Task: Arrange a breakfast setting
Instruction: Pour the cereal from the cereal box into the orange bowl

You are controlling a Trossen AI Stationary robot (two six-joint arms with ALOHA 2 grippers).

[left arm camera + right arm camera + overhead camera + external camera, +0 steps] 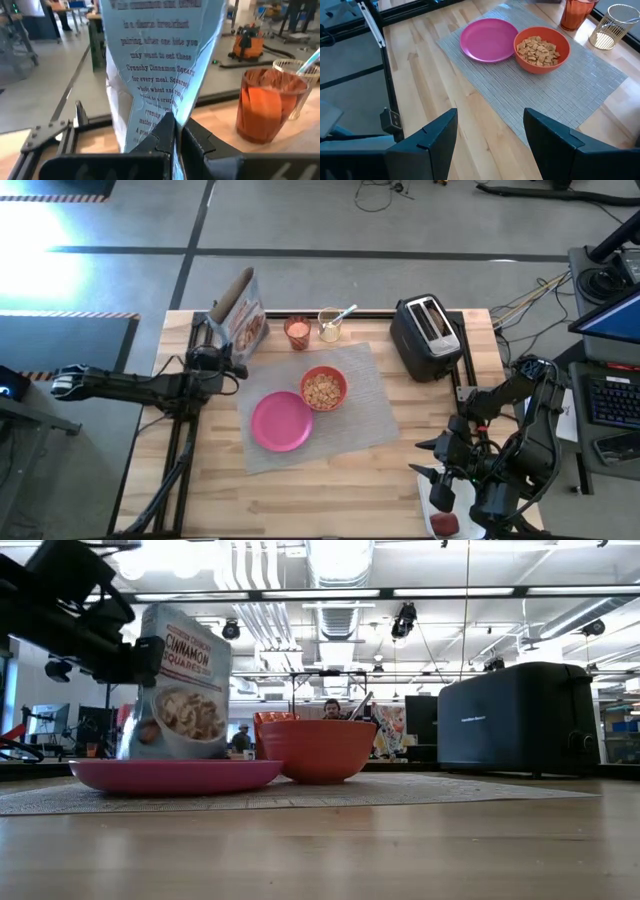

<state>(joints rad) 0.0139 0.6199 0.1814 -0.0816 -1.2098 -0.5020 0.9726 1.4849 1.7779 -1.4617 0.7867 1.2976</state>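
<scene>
From above: my right gripper (437, 460) gapes empty at the near edge, by one red-brown item in a white tray. One plate (281, 421) and one bowl (323, 388) sit on one mat (365, 405); one toaster (428, 336) behind. Low: plate hides the box's (178, 680) base. Left wrist: my left gripper (171, 131) pinches the box; one cup (264, 104).

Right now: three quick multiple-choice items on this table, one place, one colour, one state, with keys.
1. Where does the bowl sit?
A. on the mat, touching the plate
B. on the toaster
C. off the mat

2. What colour is the plate?
A. blue
B. pink
C. white

3. What is the left gripper doing?
A. open, empty
B. shut on the cereal box
C. holding the cup

Answers: 1 A, the high view shows it on the mat with its rim against the plate. 2 B, pink in every view. 3 B, fingers pinch the box edge.
</scene>
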